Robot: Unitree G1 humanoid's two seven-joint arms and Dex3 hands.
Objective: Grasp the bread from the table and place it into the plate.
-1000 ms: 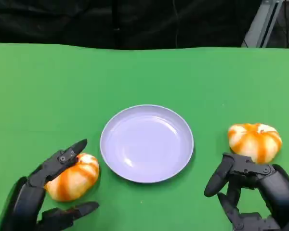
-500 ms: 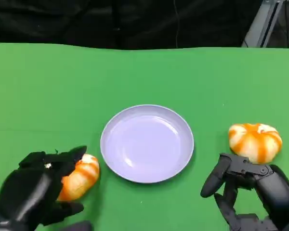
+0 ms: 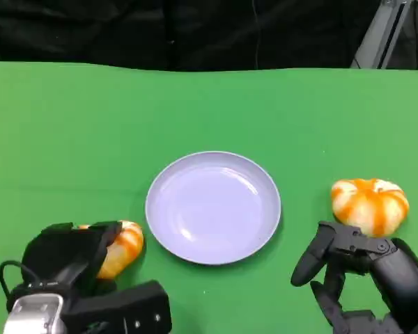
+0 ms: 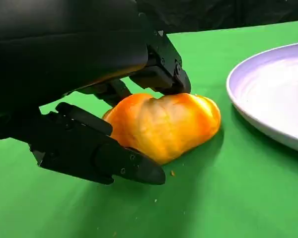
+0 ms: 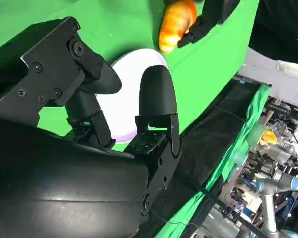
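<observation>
An orange-and-white striped bread (image 3: 124, 243) lies on the green table left of the lilac plate (image 3: 212, 207). My left hand (image 3: 64, 256) is down over it and is closing on it: in the left wrist view the fingers (image 4: 161, 74) press on the bread (image 4: 164, 124) from above and the thumb (image 4: 97, 153) lies along its near side, with the bread still resting on the cloth. The plate (image 4: 273, 94) holds nothing. A second striped bread (image 3: 370, 204) sits right of the plate. My right hand (image 3: 362, 271) rests just in front of it, fingers apart, holding nothing.
Green cloth covers the whole table (image 3: 209, 111), whose far edge meets a black backdrop. A grey metal strut (image 3: 378, 31) stands at the back right. The right wrist view looks across the plate (image 5: 139, 58) to the left bread (image 5: 178, 25).
My left hand has turned over and lowered onto the left bread, its fingers closing round it. The right hand and the right bread have hardly moved.
</observation>
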